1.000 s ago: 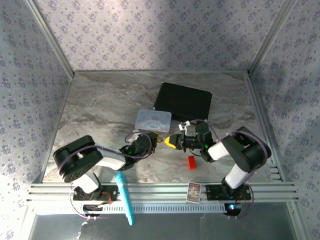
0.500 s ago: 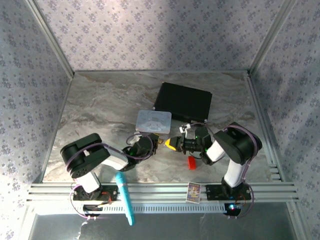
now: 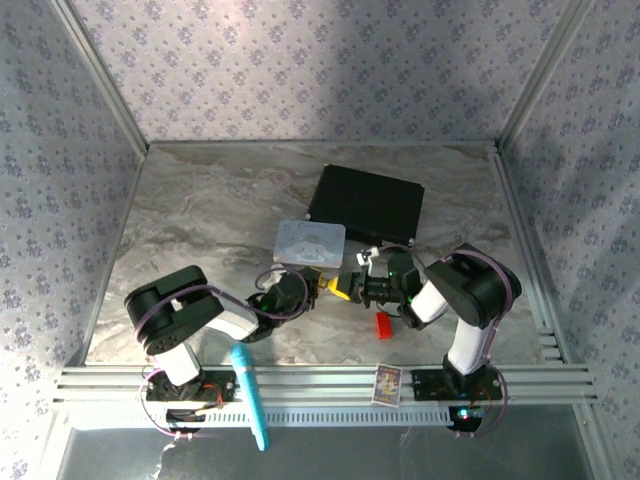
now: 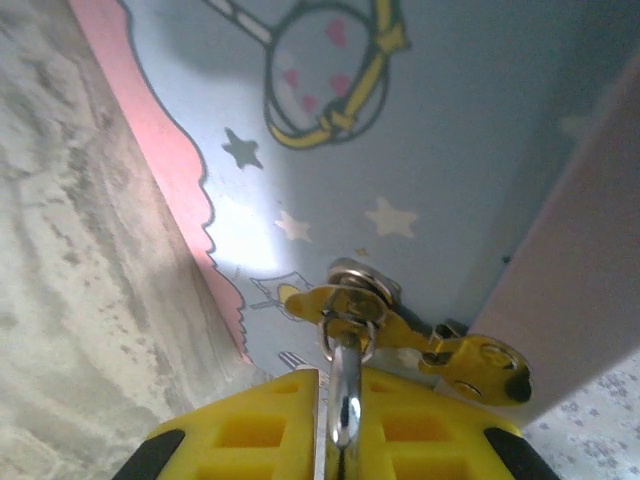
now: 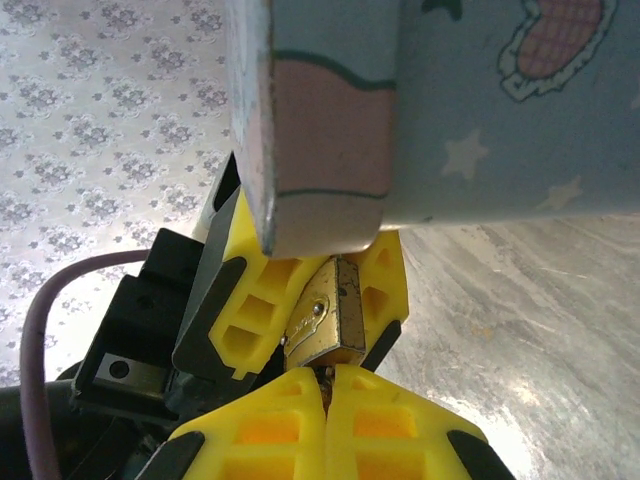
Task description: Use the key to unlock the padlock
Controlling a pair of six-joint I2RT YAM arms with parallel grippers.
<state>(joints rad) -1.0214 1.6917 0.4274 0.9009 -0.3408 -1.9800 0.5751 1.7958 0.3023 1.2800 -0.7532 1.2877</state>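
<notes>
Top view: padlock (image 3: pixel 323 284) at centre too small to resolve. Left wrist: padlock body cut off by bottom edge, shackle (image 4: pixel 345 400) visible; tin (image 4: pixel 450 150) cropped at top and right. Right wrist: padlock top behind tin corner; key nearly all buried between right gripper's (image 5: pixel 328 385) pressed-together fingers, bottom centre.

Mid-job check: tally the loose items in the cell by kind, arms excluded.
black case: 1
pastel tin: 1
brass padlock: 1
red block: 1
teal pen: 1
picture card: 1
key: 1
Total: 7
</notes>
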